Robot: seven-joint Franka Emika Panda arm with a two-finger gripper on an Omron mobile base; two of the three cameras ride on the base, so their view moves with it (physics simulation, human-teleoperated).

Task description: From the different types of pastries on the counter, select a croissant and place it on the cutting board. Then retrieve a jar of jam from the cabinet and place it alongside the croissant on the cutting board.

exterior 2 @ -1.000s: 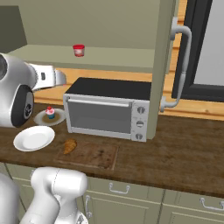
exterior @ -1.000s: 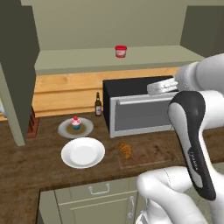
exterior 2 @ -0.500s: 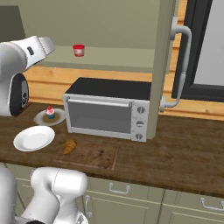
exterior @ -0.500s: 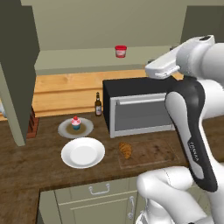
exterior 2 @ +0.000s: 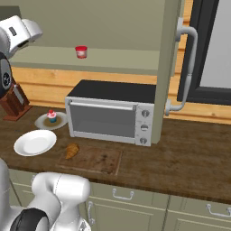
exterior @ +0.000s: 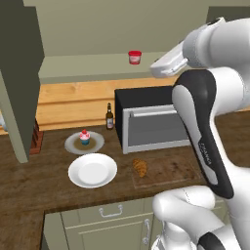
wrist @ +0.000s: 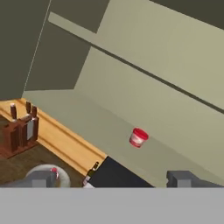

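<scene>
The jar of jam (exterior: 135,57) stands upright on the flat shelf of the cabinet (exterior: 88,68), alone there, above and behind the toaster oven (exterior: 154,119); in the hand view the jar shows tilted with the camera. The croissant (exterior: 140,167) lies on the left end of the cutting board (exterior 2: 97,159), which sits on the table (exterior 2: 189,158) directly in front of the oven. To the left of the board is a round white plate (exterior: 93,170), and behind it the cupcake (exterior: 85,137) stands on a small grey plate (exterior: 73,143). A brown bottle (exterior: 110,117) stands just beside the oven's left side, and a knife block (exterior 2: 13,101) stands at the far left. The gripper (wrist: 109,183) is raised to shelf height, well apart from the jar, its jaws wide open and holding nothing.
</scene>
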